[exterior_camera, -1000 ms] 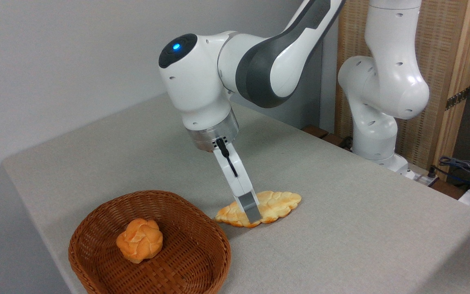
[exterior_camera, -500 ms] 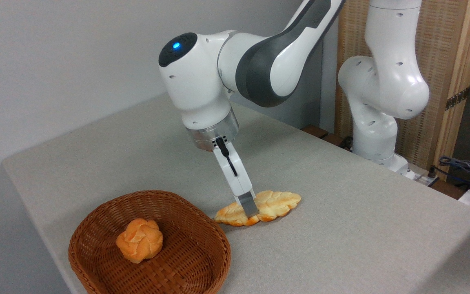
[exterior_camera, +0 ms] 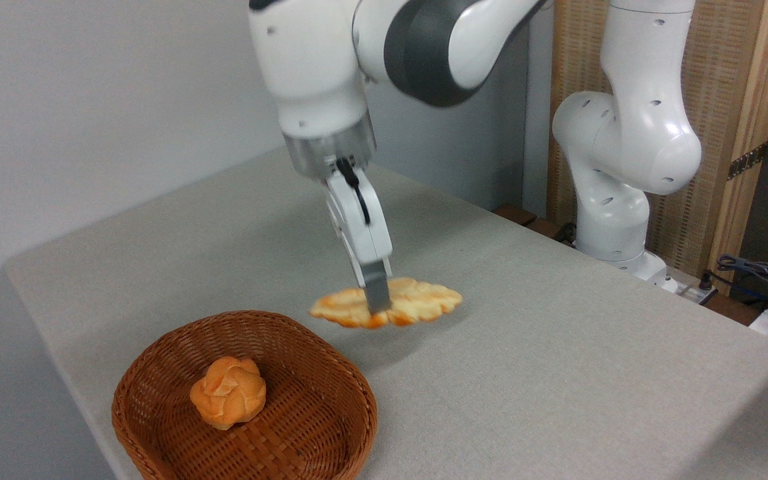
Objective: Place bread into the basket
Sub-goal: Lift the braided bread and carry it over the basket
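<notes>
The claw (exterior_camera: 376,300) pinches the bread (exterior_camera: 387,303) mid-length so it hangs level, the basket (exterior_camera: 331,373) below-left.

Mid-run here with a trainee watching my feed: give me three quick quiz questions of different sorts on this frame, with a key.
1. True or false: the bread is lying on the table.
2. Multiple choice: what is inside the basket now? A) nothing B) a small round bun C) the long braided loaf
3. Short answer: what is the gripper doing with the bread?

Key
1. False: it hangs in the air, with its shadow on the table below.
2. B
3. It is shut on the loaf near its middle, holding it roughly level, up and to the right of the basket.
</notes>
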Available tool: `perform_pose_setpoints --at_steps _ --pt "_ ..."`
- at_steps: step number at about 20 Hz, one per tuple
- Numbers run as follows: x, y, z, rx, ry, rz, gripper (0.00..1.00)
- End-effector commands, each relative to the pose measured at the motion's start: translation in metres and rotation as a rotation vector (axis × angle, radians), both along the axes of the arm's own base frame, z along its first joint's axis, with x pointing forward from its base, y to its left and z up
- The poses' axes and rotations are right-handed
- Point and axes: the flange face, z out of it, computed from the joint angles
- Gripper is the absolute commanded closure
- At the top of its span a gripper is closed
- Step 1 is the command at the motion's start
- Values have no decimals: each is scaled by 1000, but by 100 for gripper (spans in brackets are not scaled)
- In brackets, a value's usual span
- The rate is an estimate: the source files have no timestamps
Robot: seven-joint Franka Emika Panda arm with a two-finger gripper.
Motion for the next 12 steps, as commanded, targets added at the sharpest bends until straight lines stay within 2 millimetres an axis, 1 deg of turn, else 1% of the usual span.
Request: perform_pose_setpoints --at_steps 1,5,9,11,12 --pt "10 -1 36 -56 -77 23 61" --pt "33 1 49 -103 -263 71 62" --pt "56 4 42 -102 -369 147 61" --pt "67 4 31 -114 -397 194 61" --pt "73 5 26 -124 -417 213 58"
